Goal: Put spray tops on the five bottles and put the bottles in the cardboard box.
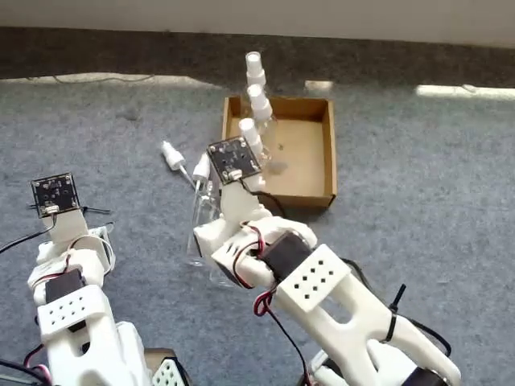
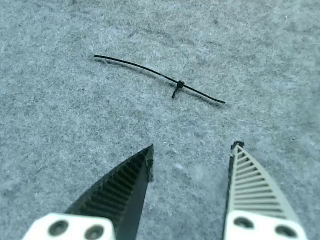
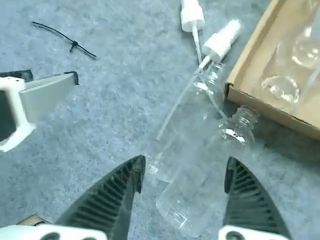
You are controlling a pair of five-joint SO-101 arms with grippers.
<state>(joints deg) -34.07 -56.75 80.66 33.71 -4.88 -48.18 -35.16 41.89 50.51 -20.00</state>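
Two clear uncapped bottles lie side by side on the grey carpet, one (image 3: 202, 172) between my right gripper's (image 3: 185, 165) open fingers and below them, the other (image 3: 186, 122) just beyond. Two loose white spray tops (image 3: 192, 14) (image 3: 223, 39) lie past the bottle necks; one top's thin tube runs along the farther bottle. The cardboard box (image 1: 326, 149) holds three upright bottles with spray tops (image 1: 250, 131) on. My left gripper (image 2: 192, 152) stands open over bare carpet, holding nothing, and it also appears off to one side in the right wrist view (image 3: 47, 92).
A black cable tie (image 2: 175, 85) lies on the carpet just ahead of the left gripper. The two loose spray tops (image 1: 172, 154) sit left of the box in the high view. A dark strip of floor (image 1: 121, 52) borders the carpet at the back.
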